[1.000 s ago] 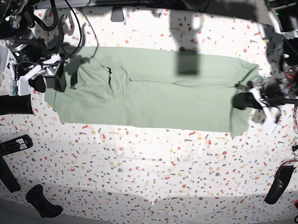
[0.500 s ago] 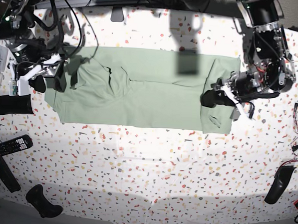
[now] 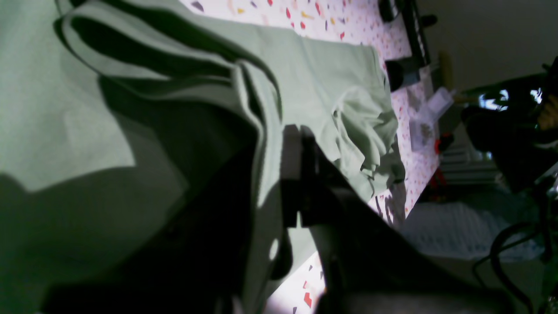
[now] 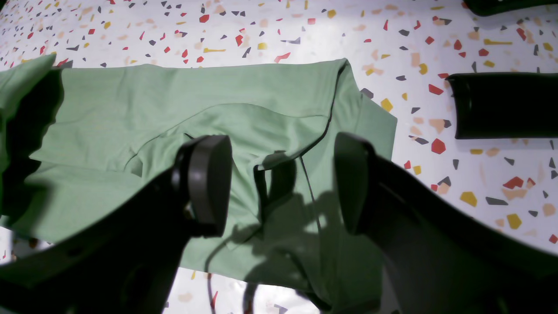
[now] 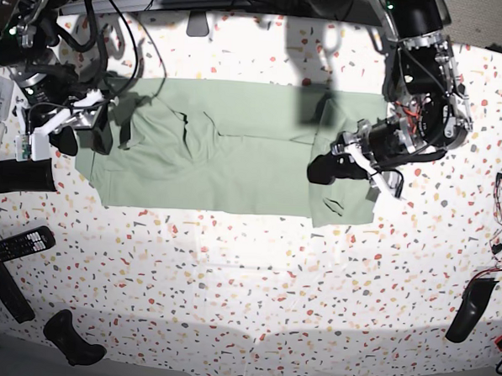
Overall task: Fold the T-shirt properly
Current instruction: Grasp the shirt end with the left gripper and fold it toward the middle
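Note:
The T-shirt point(image 5: 227, 157) lies flat across the speckled table, pale sage green. Its right end is lifted and folded over toward the middle. My left gripper point(image 5: 321, 170), on the base view's right, is shut on that end. In the left wrist view the gripper point(image 3: 272, 183) pinches the doubled hem, with the cloth point(image 3: 78, 126) draped beside it. My right gripper point(image 5: 81, 133) is open over the shirt's left end. In the right wrist view its fingers point(image 4: 205, 187) stand apart just above the wrinkled cloth point(image 4: 174, 100), holding nothing.
A black cylinder point(image 5: 16, 176) and a remote point(image 5: 21, 243) lie at the left, near the shirt. The cylinder also shows in the right wrist view point(image 4: 501, 104). A black handle point(image 5: 75, 339) lies front left, another black object point(image 5: 468, 309) lies front right. Cables hang at the right edge.
My left gripper has moved toward the base view's left, carrying the shirt's right end further over the body. The right arm has not moved.

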